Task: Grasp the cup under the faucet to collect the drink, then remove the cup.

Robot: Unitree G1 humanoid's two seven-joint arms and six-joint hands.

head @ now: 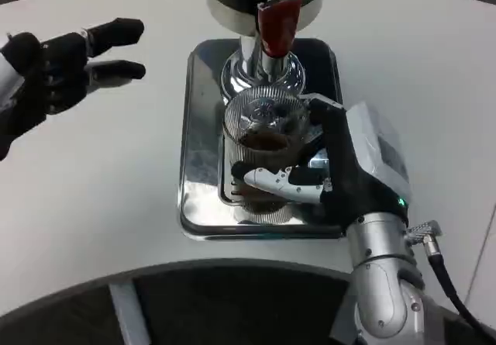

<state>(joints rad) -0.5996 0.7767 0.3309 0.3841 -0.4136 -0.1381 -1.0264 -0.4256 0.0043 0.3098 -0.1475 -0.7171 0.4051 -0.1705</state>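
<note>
Ribbed glass cup (263,132), part-full of dark drink: rigid, slick, spillable. Right hand (341,170) wraps its side, mid-wall. Left hand (54,66) empty, fingers apart.

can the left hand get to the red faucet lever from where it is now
Probably yes. The left hand hovers open above bare table, and nothing stands between it and the red lever; the right hand holds the cup lower down.

The cup (263,132) sits in the right hand (341,174), above the tray (198,128), below the faucet (277,23); left hand (54,70) well left.
</note>
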